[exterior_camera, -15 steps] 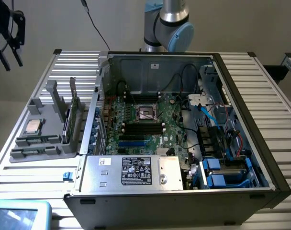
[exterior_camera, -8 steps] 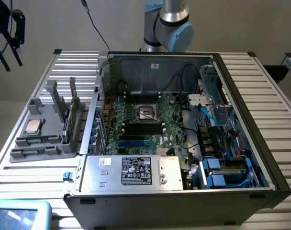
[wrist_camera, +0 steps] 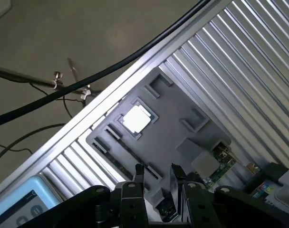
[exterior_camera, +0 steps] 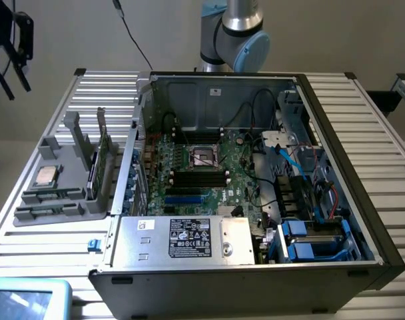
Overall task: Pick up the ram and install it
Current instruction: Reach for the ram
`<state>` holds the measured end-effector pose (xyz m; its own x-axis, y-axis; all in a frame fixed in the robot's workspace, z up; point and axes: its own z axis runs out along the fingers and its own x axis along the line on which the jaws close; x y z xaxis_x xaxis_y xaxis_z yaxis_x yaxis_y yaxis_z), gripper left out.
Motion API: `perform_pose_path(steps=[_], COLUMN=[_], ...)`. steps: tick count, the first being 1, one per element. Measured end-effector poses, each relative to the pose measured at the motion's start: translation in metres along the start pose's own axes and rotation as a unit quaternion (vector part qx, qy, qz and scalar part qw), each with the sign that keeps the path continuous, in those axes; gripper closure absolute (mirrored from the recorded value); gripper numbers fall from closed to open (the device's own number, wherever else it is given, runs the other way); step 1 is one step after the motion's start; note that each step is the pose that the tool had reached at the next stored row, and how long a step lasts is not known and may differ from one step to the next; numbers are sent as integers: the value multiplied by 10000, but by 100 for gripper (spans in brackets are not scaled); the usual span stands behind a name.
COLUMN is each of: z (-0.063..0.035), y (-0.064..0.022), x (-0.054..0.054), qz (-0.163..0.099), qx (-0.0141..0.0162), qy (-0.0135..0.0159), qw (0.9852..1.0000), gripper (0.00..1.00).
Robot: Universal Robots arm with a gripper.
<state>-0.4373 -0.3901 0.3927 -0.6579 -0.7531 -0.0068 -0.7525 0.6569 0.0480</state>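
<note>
A ribbed metal surface (exterior_camera: 362,133) carries an open computer case (exterior_camera: 222,287), with its green motherboard (exterior_camera: 164,152) showing inside. Beside the case, on the exterior view's left, sits a grey tray (exterior_camera: 59,152). The ram (exterior_camera: 50,196) lies in a slot along the tray's near side, just beside a square silver chip (exterior_camera: 44,175). A taller green card (exterior_camera: 104,150) stands upright nearby. The pincer (wrist_camera: 156,170) hangs above the tray, fingers spread apart, gripping nothing.
</note>
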Motion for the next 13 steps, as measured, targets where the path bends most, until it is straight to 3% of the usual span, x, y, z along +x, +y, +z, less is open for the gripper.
perform_pose_path(steps=[3, 7, 13], z=[0, 1, 0], y=[1, 1, 1], x=[0, 1, 1], qz=[-272, -637, -1176], qx=[-2, -4, -8], qy=[13, 30, 57], qw=[9996, 9980, 9930], gripper=[65, 65, 65])
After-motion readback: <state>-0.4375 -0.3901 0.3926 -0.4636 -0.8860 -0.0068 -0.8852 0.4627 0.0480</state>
